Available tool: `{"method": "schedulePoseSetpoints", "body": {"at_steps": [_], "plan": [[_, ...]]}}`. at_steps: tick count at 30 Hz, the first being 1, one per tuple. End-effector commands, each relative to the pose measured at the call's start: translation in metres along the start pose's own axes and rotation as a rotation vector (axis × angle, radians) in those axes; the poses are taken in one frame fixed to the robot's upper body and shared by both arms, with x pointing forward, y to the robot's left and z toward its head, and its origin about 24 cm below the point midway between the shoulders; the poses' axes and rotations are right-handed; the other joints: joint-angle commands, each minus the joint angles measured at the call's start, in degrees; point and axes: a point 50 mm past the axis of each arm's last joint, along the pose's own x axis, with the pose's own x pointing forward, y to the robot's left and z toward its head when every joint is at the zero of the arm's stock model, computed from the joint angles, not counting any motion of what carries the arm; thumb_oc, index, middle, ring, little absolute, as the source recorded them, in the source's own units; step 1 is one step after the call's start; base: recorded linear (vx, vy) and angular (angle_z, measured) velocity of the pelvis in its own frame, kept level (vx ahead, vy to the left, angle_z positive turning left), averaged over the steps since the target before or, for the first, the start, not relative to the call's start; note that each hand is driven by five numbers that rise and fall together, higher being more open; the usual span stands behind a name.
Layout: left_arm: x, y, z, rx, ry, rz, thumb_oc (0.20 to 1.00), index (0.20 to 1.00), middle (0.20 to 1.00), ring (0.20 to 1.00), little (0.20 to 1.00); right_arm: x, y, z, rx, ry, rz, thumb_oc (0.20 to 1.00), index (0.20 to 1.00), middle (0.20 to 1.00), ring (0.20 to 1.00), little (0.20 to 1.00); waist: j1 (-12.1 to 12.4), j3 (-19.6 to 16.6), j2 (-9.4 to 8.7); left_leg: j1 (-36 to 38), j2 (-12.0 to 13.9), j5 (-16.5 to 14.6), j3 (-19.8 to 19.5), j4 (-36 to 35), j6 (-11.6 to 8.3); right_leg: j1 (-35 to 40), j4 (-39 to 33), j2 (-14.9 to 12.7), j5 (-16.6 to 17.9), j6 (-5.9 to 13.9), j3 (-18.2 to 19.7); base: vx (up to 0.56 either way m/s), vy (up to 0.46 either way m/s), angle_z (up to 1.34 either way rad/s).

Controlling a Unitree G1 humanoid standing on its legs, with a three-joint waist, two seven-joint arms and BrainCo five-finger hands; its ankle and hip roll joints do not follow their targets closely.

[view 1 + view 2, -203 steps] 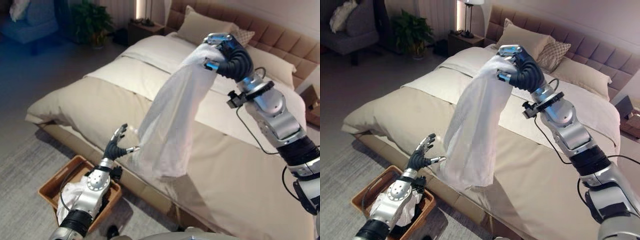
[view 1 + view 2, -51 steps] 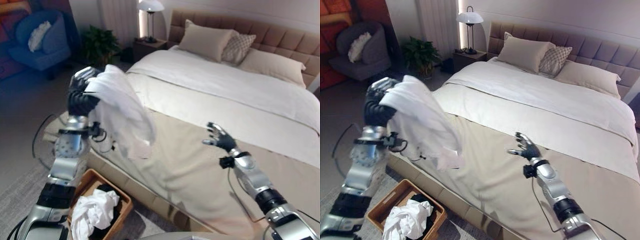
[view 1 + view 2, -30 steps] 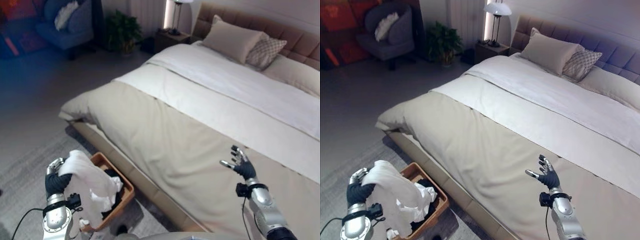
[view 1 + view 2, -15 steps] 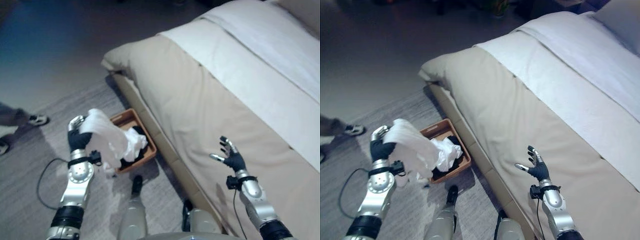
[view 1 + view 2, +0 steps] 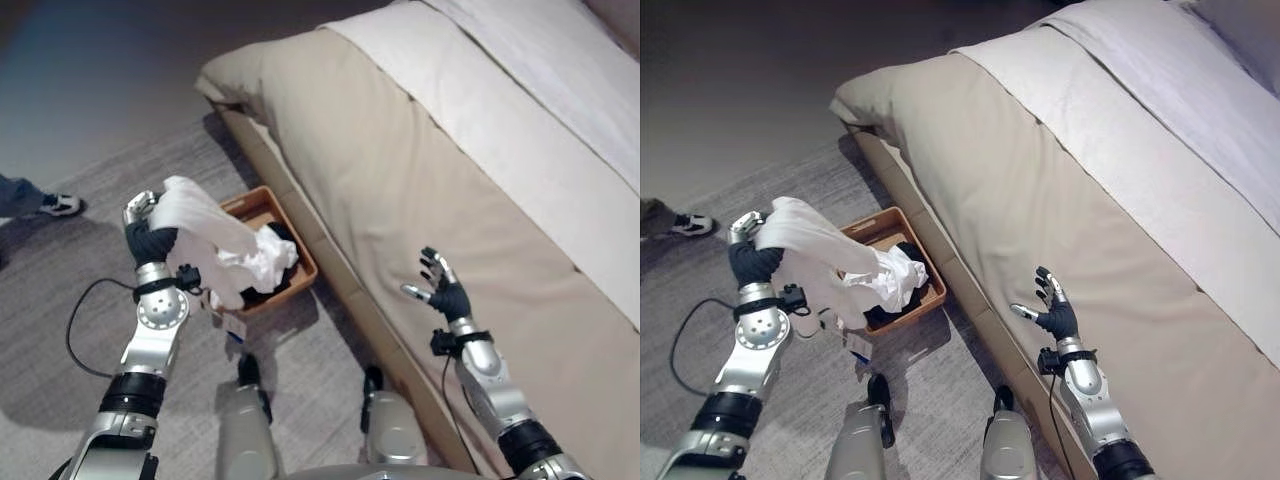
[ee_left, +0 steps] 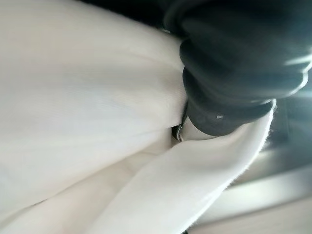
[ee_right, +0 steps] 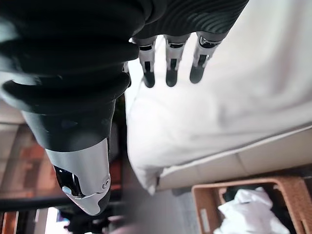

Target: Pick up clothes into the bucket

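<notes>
A white garment [image 5: 205,225] is being gripped by the left hand [image 5: 148,238], whose fingers are curled round a bunch of the cloth at its upper end. The cloth is being held above the near rim of the brown basket [image 5: 301,268] on the grey carpet [image 5: 60,300], with its loose end draping down toward the crumpled white clothes [image 5: 268,258] already lying in the basket over something dark. The basket is standing just beside the bed frame. The right hand [image 5: 443,290] is being held up over the beige bedspread [image 5: 400,170], its fingers spread and holding nothing. A person's shoe [image 5: 58,204] is being shown at the far left of the carpet.
</notes>
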Motion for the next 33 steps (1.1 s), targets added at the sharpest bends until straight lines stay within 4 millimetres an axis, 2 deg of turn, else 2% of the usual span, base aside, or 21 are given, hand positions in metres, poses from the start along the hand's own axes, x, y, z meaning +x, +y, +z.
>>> {"method": "schedulePoseSetpoints", "body": {"at_steps": [1, 2, 4, 5, 9, 15, 17, 20, 21, 22, 25, 27, 28, 33], "plan": [[0.021, 0.006, 0.023, -0.050, -0.120, 0.113, 0.200, 0.200, 0.200, 0.200, 0.200, 0.001, 0.000, 0.017, 0.020, -0.099, 0.035, 1.000, 1.000, 1.000, 1.000, 1.000, -0.3, -0.2, 0.05, -1.9, 2.6, 4.0, -3.8, -3.7, -0.23, -6.5, -2.2, -2.7, 10.3, 1.35, 1.5, -0.10, 0.014, -0.24], [0.027, 0.007, 0.031, -0.078, -0.144, 0.150, 0.200, 0.200, 0.200, 0.200, 0.200, 0.003, 0.001, 0.018, 0.010, -0.100, 0.036, 1.000, 1.000, 1.000, 1.000, 1.000, -0.5, 0.8, -0.32, -3.8, 2.7, 4.1, -3.9, -2.8, -0.33, -8.2, -2.0, -2.5, 10.4, 1.25, 1.5, -0.07, -0.005, -0.23], [0.030, 0.007, 0.034, -0.089, -0.153, 0.169, 0.200, 0.200, 0.200, 0.200, 0.200, 0.004, 0.001, 0.019, 0.010, -0.106, 0.034, 1.000, 1.000, 1.000, 1.000, 1.000, -0.6, 1.3, -0.36, -5.0, 3.1, 3.8, -4.2, -1.8, -0.40, -9.1, -1.6, -2.2, 10.2, 1.16, 1.6, -0.06, -0.027, -0.13], [0.040, 0.010, 0.045, -0.112, -0.190, 0.215, 0.200, 0.200, 0.200, 0.200, 0.200, 0.005, 0.001, 0.020, 0.020, -0.111, 0.035, 1.000, 1.000, 1.000, 1.000, 1.000, -1.1, 2.6, -0.77, -7.5, 3.3, 4.3, -4.8, -0.9, -0.43, -11.2, -1.2, -2.0, 10.7, 1.20, 1.7, -0.07, -0.037, -0.06], [0.054, 0.014, 0.058, -0.103, -0.235, 0.247, 0.200, 0.200, 0.200, 0.200, 0.200, 0.007, 0.002, 0.022, 0.030, -0.122, 0.035, 1.000, 1.000, 1.000, 1.000, 1.000, -1.6, 3.5, -0.63, -11.1, 3.9, 3.9, -5.5, 0.6, -0.61, -14.4, -0.1, -1.5, 10.6, 1.28, 1.8, -0.06, -0.021, 0.01], [0.083, 0.025, 0.088, -0.097, -0.320, 0.330, 0.200, 0.200, 0.200, 0.200, 0.200, 0.013, 0.005, 0.029, 0.038, -0.156, 0.037, 1.000, 1.000, 1.000, 1.000, 1.000, -2.5, 5.8, -1.78, -18.1, 4.5, 4.5, -6.7, 2.2, -0.56, -20.4, 1.4, -0.9, 11.3, 1.54, 1.6, -0.04, -0.031, -0.04], [0.085, 0.025, 0.090, -0.099, -0.322, 0.333, 0.200, 0.200, 0.200, 0.200, 0.200, 0.013, 0.005, 0.029, 0.037, -0.155, 0.038, 1.000, 1.000, 1.000, 1.000, 1.000, -2.6, 5.7, -1.84, -18.9, 4.5, 4.4, -7.0, 2.6, -0.48, -21.1, 1.8, -0.8, 11.2, 1.47, 1.6, 0.01, -0.003, 0.03], [0.099, 0.036, 0.099, -0.069, -0.334, 0.373, 0.200, 0.200, 0.200, 0.200, 0.200, 0.013, 0.007, 0.027, 0.048, -0.150, 0.044, 1.000, 1.000, 1.000, 1.000, 1.000, -3.1, 6.3, -2.35, -21.3, 4.5, 3.4, -7.7, 4.8, -0.10, -23.3, 3.5, -0.5, 10.6, 1.19, 2.0, 0.03, -0.001, 0.07], [0.105, 0.042, 0.101, -0.052, -0.328, 0.399, 0.200, 0.200, 0.200, 0.200, 0.200, 0.013, 0.007, 0.027, 0.050, -0.149, 0.048, 1.000, 1.000, 1.000, 1.000, 1.000, -3.3, 6.2, -2.19, -21.4, 4.8, 1.3, -8.2, 5.7, -0.56, -23.5, 4.6, -0.1, 9.0, 1.59, 2.5, 0.08, -0.012, 0.00], [0.117, 0.050, 0.113, -0.047, -0.344, 0.428, 0.200, 0.200, 0.200, 0.200, 0.200, 0.014, 0.009, 0.027, 0.070, -0.152, 0.053, 1.000, 1.000, 1.000, 1.000, 1.000, -3.6, 6.5, -2.21, -23.4, 4.9, 0.5, -8.3, 7.4, -0.49, -25.2, 5.7, 0.0, 8.7, 1.56, 2.7, 0.08, -0.020, 0.01], [0.129, 0.062, 0.127, -0.025, -0.377, 0.451, 0.200, 0.200, 0.200, 0.200, 0.200, 0.015, 0.013, 0.029, 0.099, -0.163, 0.062, 1.000, 1.000, 1.000, 1.000, 1.000, -4.0, 6.6, -2.35, -26.3, 5.0, -0.3, -8.7, 9.5, -0.37, -27.6, 6.8, 0.4, 8.6, 1.46, 2.8, 0.00, 0.000, 0.00], [0.131, 0.065, 0.132, -0.021, -0.387, 0.455, 0.200, 0.200, 0.200, 0.200, 0.200, 0.016, 0.014, 0.030, 0.108, -0.170, 0.066, 1.000, 1.000, 1.000, 1.000, 1.000, -4.1, 6.5, -2.35, -27.6, 5.2, -0.4, -8.8, 10.1, -0.33, -28.8, 7.2, 0.5, 8.6, 1.48, 3.0, -0.01, -0.004, -0.02], [0.134, 0.072, 0.130, 0.008, -0.378, 0.466, 0.200, 0.200, 0.200, 0.200, 0.200, 0.015, 0.015, 0.033, 0.119, -0.186, 0.075, 1.000, 1.000, 1.000, 1.000, 1.000, -4.4, 6.8, -2.62, -29.2, 5.3, -0.6, -9.0, 10.7, -0.30, -30.4, 7.5, 0.6, 8.7, 1.45, 3.1, -0.02, -0.010, -0.06], [0.139, 0.079, 0.127, 0.043, -0.350, 0.481, 0.200, 0.200, 0.200, 0.200, 0.200, 0.014, 0.018, 0.037, 0.167, -0.212, 0.084, 1.000, 1.000, 1.000, 1.000, 1.000, -5.1, 6.9, -2.92, -34.5, 5.7, -0.9, -9.5, 12.5, -0.39, -35.3, 8.8, 1.1, 8.5, 1.30, 3.3, -0.01, -0.013, -0.04]]}}
